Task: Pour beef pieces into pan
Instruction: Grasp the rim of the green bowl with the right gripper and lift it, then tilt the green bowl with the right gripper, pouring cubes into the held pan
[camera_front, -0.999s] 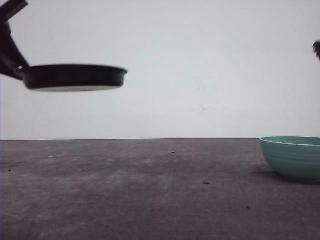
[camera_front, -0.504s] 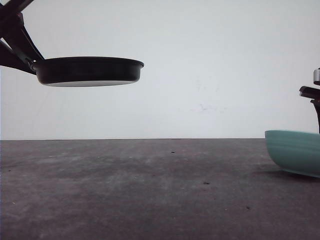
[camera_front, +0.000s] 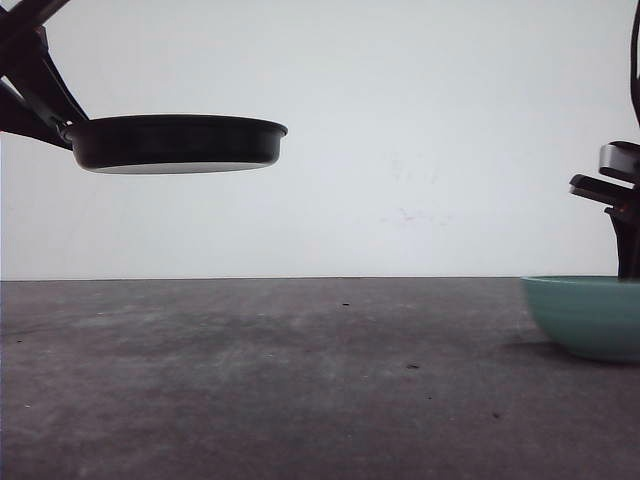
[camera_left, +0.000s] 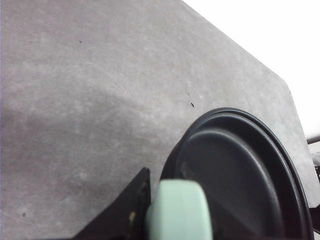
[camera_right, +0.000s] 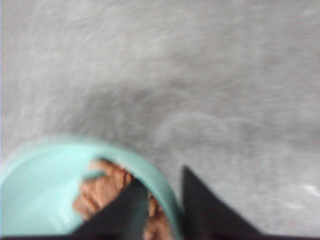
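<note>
We see the beef pieces (camera_right: 102, 190) heaped in the teal bowl (camera_front: 590, 315) on the worktop (camera_front: 300, 380) at 3 o'clock. The right gripper (camera_right: 162, 200) straddles its rim, jaws narrowly parted — one inside, one outside. The left gripper's jaws clamp the mint handle (camera_left: 177, 212), holding the empty pan (camera_front: 175, 142) aloft at 10 o'clock.

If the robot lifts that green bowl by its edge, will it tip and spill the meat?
Probably a little. The right gripper straddles just one side of the bowl, so the far side may sag. The bowl looks smooth and rounded, so it could slip or rock. The beef pieces are loose strips heaped near that rim, so they would likely slide when it tilts.
</note>
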